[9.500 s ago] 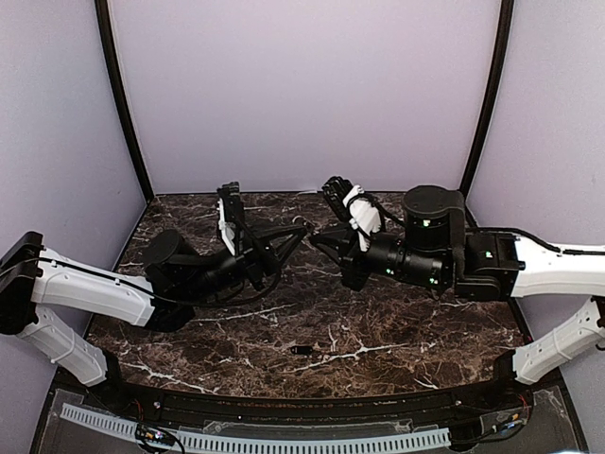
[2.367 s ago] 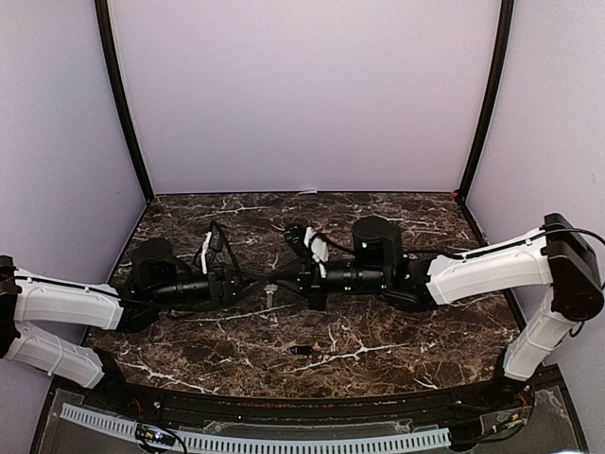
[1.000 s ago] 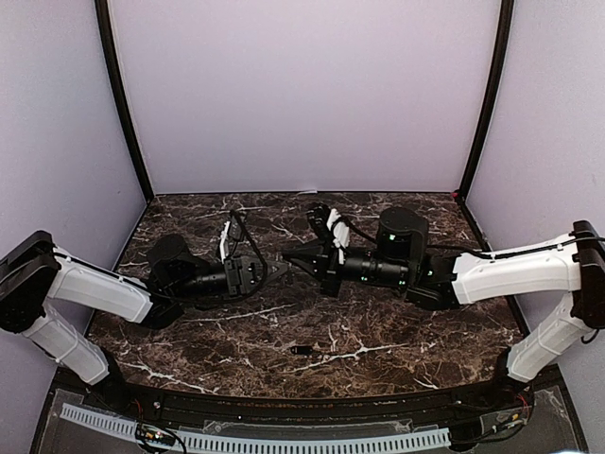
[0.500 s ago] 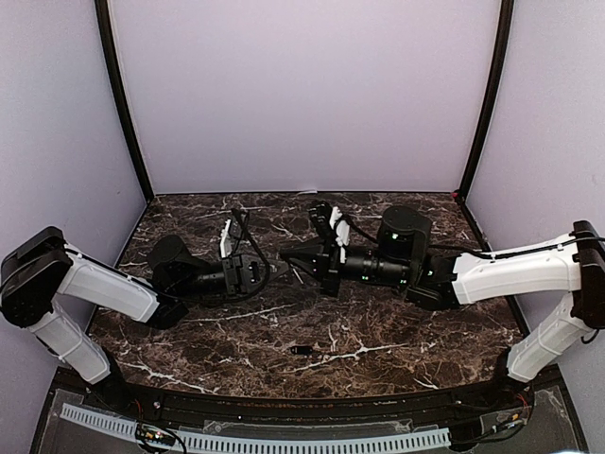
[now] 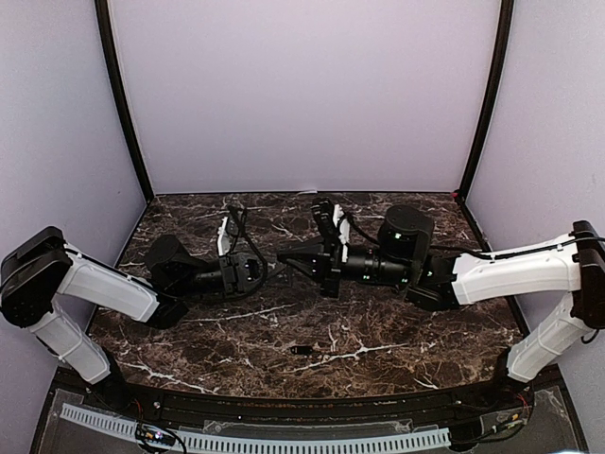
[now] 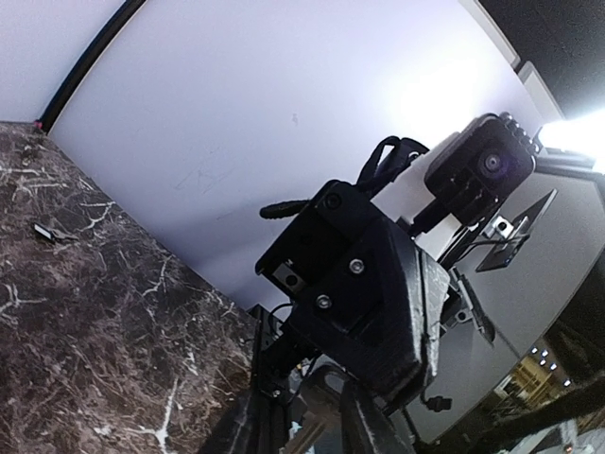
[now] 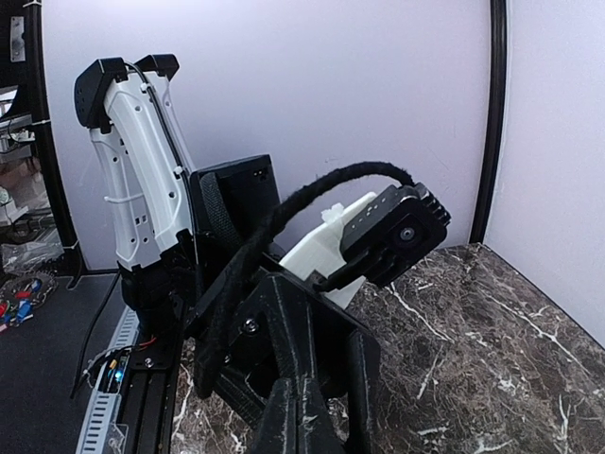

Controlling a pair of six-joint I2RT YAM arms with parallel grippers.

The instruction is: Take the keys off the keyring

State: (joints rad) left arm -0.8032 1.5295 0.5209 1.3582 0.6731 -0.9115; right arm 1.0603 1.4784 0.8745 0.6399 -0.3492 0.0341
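Marble bench [image 5: 378,331] carries one loose key [image 5: 301,350] at the near edge, seemingly already off. Mid-bench the right tool [image 5: 287,256], fingers together, meets the left tool [image 5: 268,267] tip to tip, probably working the keyring, which is too small to see. The left's fingers are partly open.

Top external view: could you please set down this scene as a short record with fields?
surface: dark marble table
left tool: pointing toward right tool; partly open
right tool: shut, tip close to left tool
key: one lying loose on table, nearer the arm bases, apart from both tools
keyring: too small to make out
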